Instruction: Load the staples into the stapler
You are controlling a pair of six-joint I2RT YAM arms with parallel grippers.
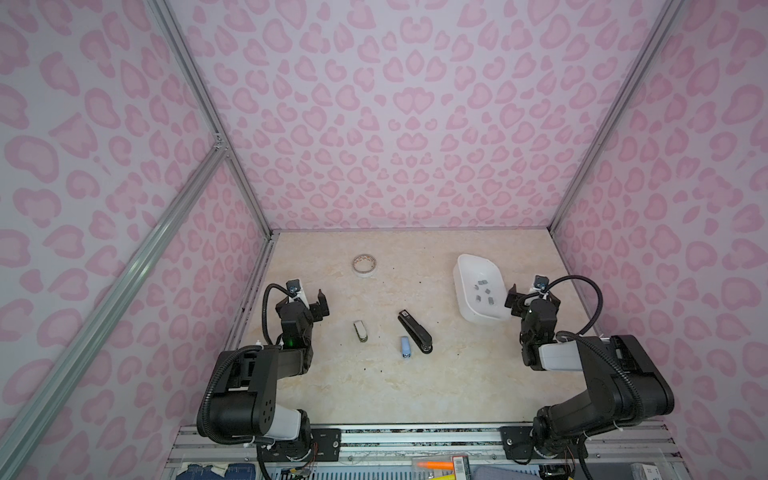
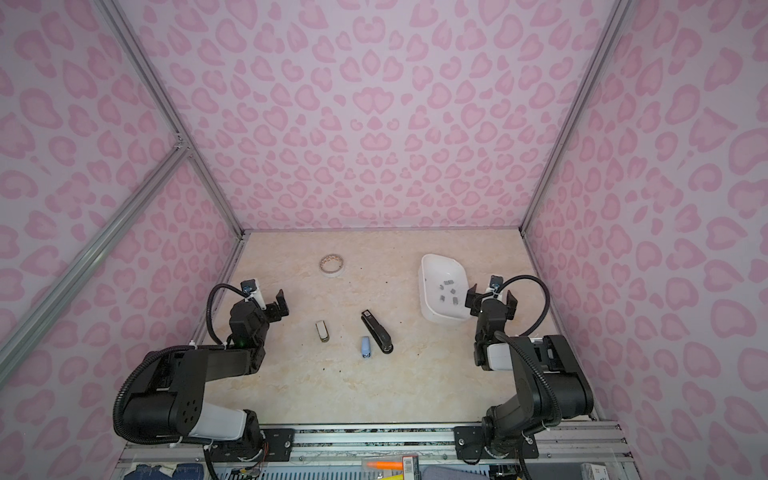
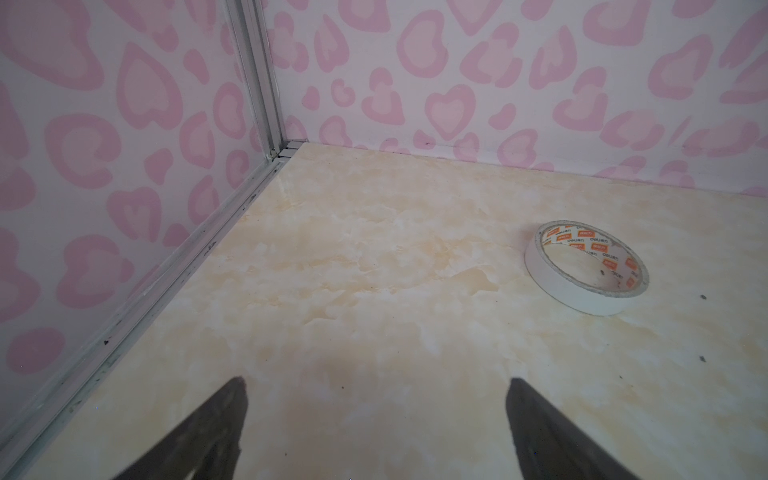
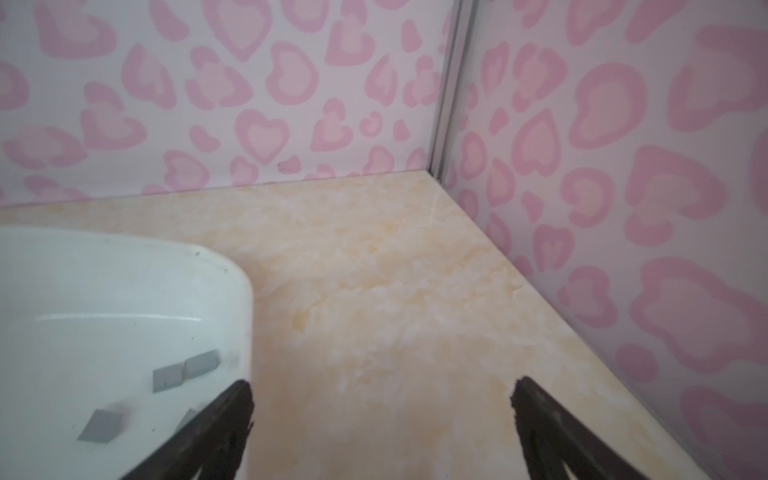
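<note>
1. Both top views — left gripper (image 1: 311,296) and right gripper (image 1: 532,294) stand spread, empty; staples (image 1: 484,291) lie in white dish (image 1: 462,282), right of centre; black stapler (image 1: 414,331) at lower centre.
2. Left wrist — fingers (image 3: 216,432) apart above bare table (image 3: 374,270).
3. Right wrist — lower squarely over one strip; clear the dish rim.

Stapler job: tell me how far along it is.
Nothing looks done: the staples lie in the white bowl, and the black stapler lies untouched on the table. Nothing is in hand; both the left gripper and right gripper are open and empty. Remaining: pick a strip, open the stapler, load it.
</note>
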